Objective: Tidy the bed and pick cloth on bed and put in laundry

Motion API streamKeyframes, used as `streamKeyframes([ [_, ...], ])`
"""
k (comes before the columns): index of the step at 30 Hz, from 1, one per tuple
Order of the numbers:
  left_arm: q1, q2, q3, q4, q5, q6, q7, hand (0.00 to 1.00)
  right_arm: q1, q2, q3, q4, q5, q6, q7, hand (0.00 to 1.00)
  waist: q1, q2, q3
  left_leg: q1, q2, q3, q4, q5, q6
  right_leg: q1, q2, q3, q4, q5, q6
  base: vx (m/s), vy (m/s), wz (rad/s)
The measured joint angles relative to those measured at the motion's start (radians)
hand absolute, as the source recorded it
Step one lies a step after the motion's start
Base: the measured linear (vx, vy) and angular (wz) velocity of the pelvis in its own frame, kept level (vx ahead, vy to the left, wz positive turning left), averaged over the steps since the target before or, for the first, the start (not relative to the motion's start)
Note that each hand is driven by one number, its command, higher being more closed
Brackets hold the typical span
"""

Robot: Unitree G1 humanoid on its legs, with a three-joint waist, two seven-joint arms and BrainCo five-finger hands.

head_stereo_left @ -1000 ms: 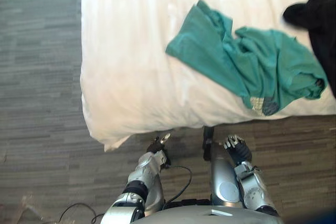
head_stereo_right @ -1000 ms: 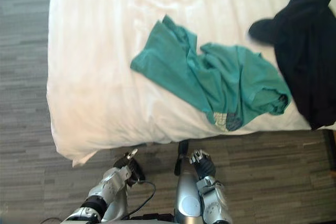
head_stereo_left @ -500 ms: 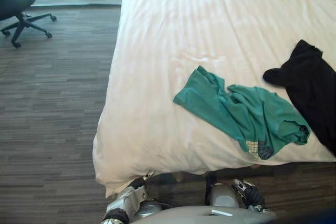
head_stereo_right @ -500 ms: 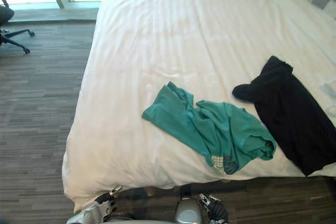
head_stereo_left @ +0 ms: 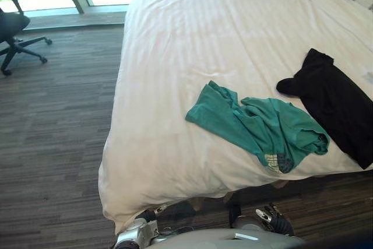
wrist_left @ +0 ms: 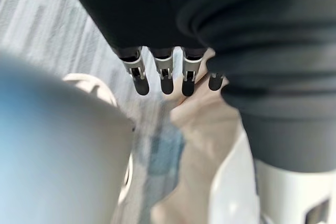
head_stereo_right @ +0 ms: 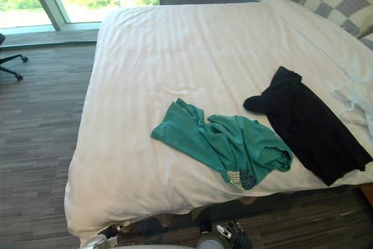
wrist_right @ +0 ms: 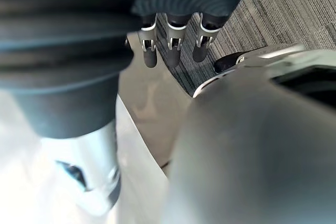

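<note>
A crumpled green cloth [head_stereo_left: 256, 126] lies on the white bed [head_stereo_left: 175, 74] near its side edge. To its right a black cloth [head_stereo_left: 335, 100] lies flat on the duvet. Both of my hands hang low by the floor in front of the bed's side, well short of the cloths. My left hand [head_stereo_left: 147, 216] shows with straight fingers [wrist_left: 140, 77] and nothing in it. My right hand [head_stereo_left: 274, 221] also hangs with relaxed, straight fingers [wrist_right: 173, 43], holding nothing.
A checked pillow [head_stereo_right: 344, 4] sits at the head of the bed on the far right, and a white cloth [head_stereo_right: 355, 100] lies at the right edge. A black office chair [head_stereo_left: 14, 27] stands on the wooden floor [head_stereo_left: 52, 144] by the window, far left.
The camera has tilted up, so more of the bed, pillow and window have come into view and the hands sit at the lower edge. The cloths have not moved on the bed.
</note>
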Motion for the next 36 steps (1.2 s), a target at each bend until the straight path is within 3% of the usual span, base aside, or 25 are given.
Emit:
streamKeyframes([
  [2,0.009,-0.029,0.068,-0.012,0.0,-0.016,-0.006,0.0,-0.009,-0.018,0.025,-0.008,-0.001,0.0,-0.003,0.0,0.021,0.022,-0.007,-0.061,0.026,-0.073,0.181,-0.04,0.046,-0.052,0.036,0.098,0.029,-0.004,-0.002,-0.11,0.039,-1.37],
  [3,0.011,-0.036,0.085,-0.018,0.002,-0.019,-0.007,0.0,-0.008,-0.021,0.044,-0.014,-0.001,-0.001,-0.002,0.0,0.028,0.027,-0.009,-0.081,0.027,-0.096,0.222,-0.048,0.06,-0.069,0.048,0.13,0.041,-0.004,-0.003,-0.06,0.076,-1.43],
  [5,0.022,-0.054,0.094,-0.021,0.023,-0.026,-0.007,0.0,-0.005,-0.028,0.066,-0.045,-0.001,-0.004,-0.003,0.0,0.023,0.052,-0.018,-0.071,0.025,-0.155,0.218,-0.125,0.088,-0.102,0.088,0.186,0.044,-0.002,-0.006,-0.05,0.158,-1.19],
  [6,0.023,-0.059,0.094,-0.019,0.056,-0.031,-0.006,0.0,-0.002,-0.027,0.066,-0.055,0.003,-0.004,-0.004,0.0,0.021,0.061,-0.022,-0.047,0.027,-0.161,0.163,-0.158,0.085,-0.118,0.104,0.182,0.05,0.002,-0.007,-0.06,0.176,-0.71],
  [7,0.018,-0.063,0.087,-0.017,0.116,-0.039,-0.005,0.0,0.004,-0.028,0.069,-0.074,0.011,-0.005,-0.005,0.0,0.004,0.077,-0.028,-0.014,0.031,-0.156,0.069,-0.204,0.058,-0.142,0.117,0.166,0.063,0.012,-0.005,-0.09,0.152,-0.24],
  [8,0.005,-0.062,0.071,-0.011,0.165,-0.052,-0.006,0.0,0.0,-0.014,0.069,-0.084,0.032,-0.003,-0.01,0.0,-0.01,0.056,-0.014,-0.002,0.027,-0.131,0.022,-0.22,-0.005,-0.178,0.108,0.162,0.104,0.038,0.002,-0.1,0.13,-0.2],
  [10,-0.009,-0.055,0.074,-0.007,0.167,-0.061,-0.011,0.0,0.015,-0.004,0.077,-0.092,0.049,-0.003,-0.012,0.0,-0.002,0.028,-0.013,0.017,0.006,-0.093,0.005,-0.211,-0.003,-0.216,0.104,0.148,0.161,0.044,0.009,-0.07,0.079,-0.49],
  [15,0.001,-0.051,0.068,0.024,0.06,-0.053,-0.061,0.0,0.052,0.003,0.077,-0.122,0.083,-0.043,-0.001,0.0,-0.019,0.039,-0.02,0.076,-0.034,-0.014,-0.061,-0.188,0.001,-0.236,0.104,0.141,0.165,0.081,-0.006,0.0,0.05,-0.52],
  [17,0.01,-0.051,0.081,0.022,0.029,-0.054,-0.078,0.0,0.057,0.012,0.08,-0.122,0.094,-0.048,-0.001,0.0,-0.016,0.041,-0.019,0.098,-0.036,0.056,-0.086,-0.165,0.006,-0.238,0.108,0.017,0.134,0.126,-0.073,-0.02,-0.041,-0.73],
  [18,0.02,-0.05,0.088,0.02,0.018,-0.054,-0.078,0.0,0.059,0.011,0.082,-0.122,0.094,-0.048,0.0,0.0,-0.01,0.036,-0.021,0.11,-0.032,0.087,-0.098,-0.158,0.011,-0.236,0.107,-0.05,0.131,0.097,-0.135,-0.06,-0.119,-0.77],
  [19,0.027,-0.057,0.105,0.02,0.013,-0.056,-0.078,0.0,0.057,0.011,0.079,-0.124,0.096,-0.048,0.003,0.0,-0.007,0.048,-0.014,0.127,-0.031,0.114,-0.113,-0.158,0.01,-0.242,0.101,-0.111,0.162,0.017,-0.18,-0.08,-0.124,-0.79],
  [20,0.028,-0.06,0.107,0.015,-0.007,-0.056,-0.078,0.0,0.051,0.0,0.079,-0.132,0.095,-0.049,0.005,0.0,-0.011,0.066,-0.004,0.155,-0.012,0.142,-0.135,-0.151,0.001,-0.263,0.09,-0.183,0.265,-0.081,-0.2,-0.05,-0.106,-0.74],
  [21,0.05,-0.053,0.109,0.005,-0.014,-0.058,-0.077,0.0,0.05,-0.007,0.084,-0.131,0.093,-0.047,0.005,0.0,-0.012,0.068,-0.007,0.172,-0.009,0.168,-0.136,-0.151,-0.003,-0.29,0.075,-0.207,0.42,-0.088,-0.201,0.03,-0.085,-0.65],
  [22,0.058,-0.039,0.115,-0.005,-0.034,-0.059,-0.075,0.0,0.079,0.016,0.085,-0.135,0.093,-0.047,0.005,0.0,-0.025,0.025,-0.021,0.188,-0.042,0.169,-0.127,-0.154,-0.003,-0.281,0.068,-0.211,0.463,-0.097,-0.191,0.05,-0.094,-1.25],
  [23,0.073,-0.024,0.122,0.014,-0.042,-0.061,-0.075,0.0,0.076,0.017,0.1,-0.14,0.091,-0.046,0.002,0.0,0.01,0.005,-0.018,0.187,-0.075,0.155,-0.125,-0.176,0.083,-0.272,0.107,-0.152,0.397,-0.086,-0.17,-0.07,-0.07,-1.62],
  [24,0.079,-0.019,0.115,0.026,-0.041,-0.06,-0.075,0.0,0.056,0.008,0.107,-0.135,0.089,-0.046,0.001,0.0,0.026,0.009,-0.022,0.158,-0.101,0.112,-0.147,-0.192,0.135,-0.267,0.146,-0.089,0.307,-0.014,-0.138,-0.18,-0.047,-2.08],
  [25,0.098,-0.026,0.107,0.03,-0.04,-0.067,-0.078,0.0,0.015,-0.008,0.088,-0.125,0.082,-0.043,0.0,0.0,0.049,0.057,-0.029,0.128,-0.081,0.113,-0.17,-0.145,0.103,-0.304,0.163,-0.108,0.391,-0.058,-0.178,-0.22,-0.056,-1.41],
  [26,0.096,-0.019,0.095,0.031,-0.039,-0.076,-0.078,0.0,-0.007,-0.002,0.068,-0.114,0.074,-0.032,-0.007,0.0,0.022,0.035,-0.026,0.126,-0.081,0.144,-0.165,-0.131,0.04,-0.347,0.083,-0.174,0.733,-0.221,-0.211,-0.08,-0.066,-0.79],
  [27,0.096,-0.004,0.065,0.031,-0.038,-0.079,-0.076,0.0,0.001,0.0,0.061,-0.109,0.074,-0.031,-0.011,0.0,0.004,0.033,-0.024,0.13,-0.087,0.14,-0.161,-0.126,0.039,-0.315,0.02,-0.191,0.826,-0.277,-0.167,0.01,-0.095,-0.37],
  [28,0.104,0.015,0.031,0.032,-0.04,-0.084,-0.075,0.0,0.014,0.004,0.061,-0.088,0.074,-0.025,-0.013,0.0,-0.002,0.003,-0.041,0.134,-0.108,0.152,-0.152,-0.128,0.032,-0.232,-0.048,-0.209,0.763,-0.339,-0.069,0.04,-0.108,-0.64],
  [29,0.096,0.023,0.015,0.052,-0.042,-0.085,-0.073,0.0,0.004,0.013,0.066,-0.077,0.072,-0.017,-0.014,0.0,0.009,0.001,-0.042,0.124,-0.111,0.173,-0.143,-0.129,0.03,-0.185,-0.001,-0.217,0.628,-0.371,-0.065,0.01,-0.143,-1.0],
  [30,0.086,0.021,0.003,0.062,-0.044,-0.082,-0.07,0.0,0.0,0.012,0.066,-0.078,0.073,-0.018,-0.014,0.0,0.018,0.028,-0.045,0.12,-0.093,0.175,-0.144,-0.124,0.032,-0.149,0.043,-0.2,0.53,-0.361,-0.082,-0.08,-0.123,-1.33],
  [31,0.086,-0.002,-0.019,0.059,-0.047,-0.081,-0.069,0.0,-0.016,0.002,0.062,-0.079,0.075,-0.017,-0.016,0.0,0.019,0.07,-0.039,0.102,-0.052,0.167,-0.14,-0.112,0.05,-0.11,0.119,-0.172,0.386,-0.266,-0.1,-0.09,-0.102,-1.19],
  [32,0.085,-0.004,-0.028,0.059,-0.046,-0.082,-0.07,0.0,-0.02,0.003,0.065,-0.075,0.074,-0.017,-0.016,0.0,0.021,0.068,-0.039,0.094,-0.043,0.161,-0.147,-0.086,0.061,-0.082,0.15,-0.147,0.289,-0.208,-0.112,-0.13,-0.094,-1.06],
  [36,0.061,0.026,-0.057,0.048,-0.042,-0.107,-0.068,0.0,-0.014,0.013,0.063,-0.064,0.072,-0.018,-0.022,0.0,-0.004,0.036,-0.025,0.081,-0.024,0.164,-0.128,-0.029,0.035,-0.036,0.181,-0.116,0.114,-0.11,-0.112,-0.13,-0.079,-0.35],
])
